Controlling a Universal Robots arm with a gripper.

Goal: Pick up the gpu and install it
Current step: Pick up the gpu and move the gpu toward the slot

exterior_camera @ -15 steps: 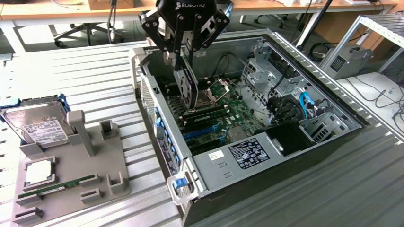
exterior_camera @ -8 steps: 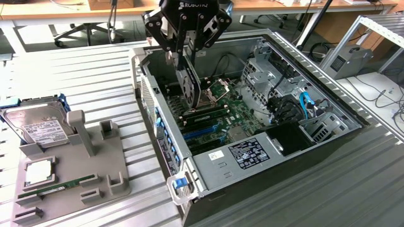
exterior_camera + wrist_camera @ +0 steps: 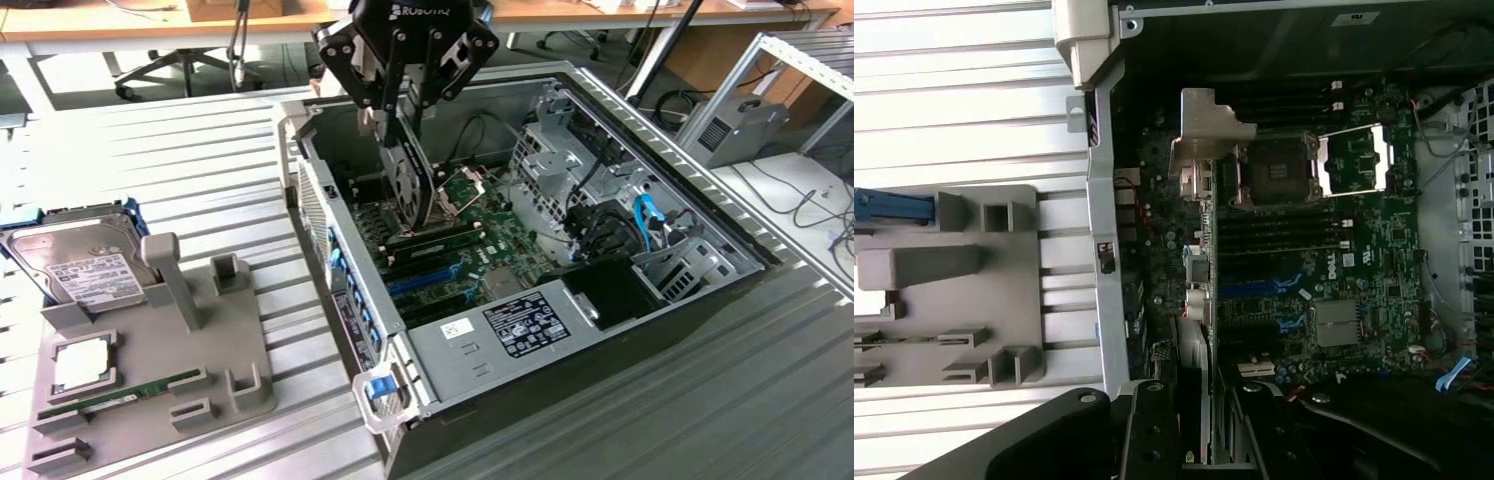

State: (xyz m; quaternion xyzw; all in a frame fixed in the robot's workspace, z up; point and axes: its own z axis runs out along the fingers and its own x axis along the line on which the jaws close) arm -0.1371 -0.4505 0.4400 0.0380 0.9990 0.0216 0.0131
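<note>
Gpu (image 3: 407,185) (edge-on, upright) gripped by fingers (image 3: 1150,435) over motherboard (image 3: 514,240).

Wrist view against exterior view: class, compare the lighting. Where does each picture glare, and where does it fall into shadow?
Wrist view: the ribbed white metal table glares, while the open grey computer case is dim inside, almost black along one wall. Exterior view: the table glares at the left and back and is darker at the front right; the case interior is shaded around the black gripper holding the black fan-faced gpu.

Pincer (image 3: 400,130) pointing straight down, clamped tight
</note>
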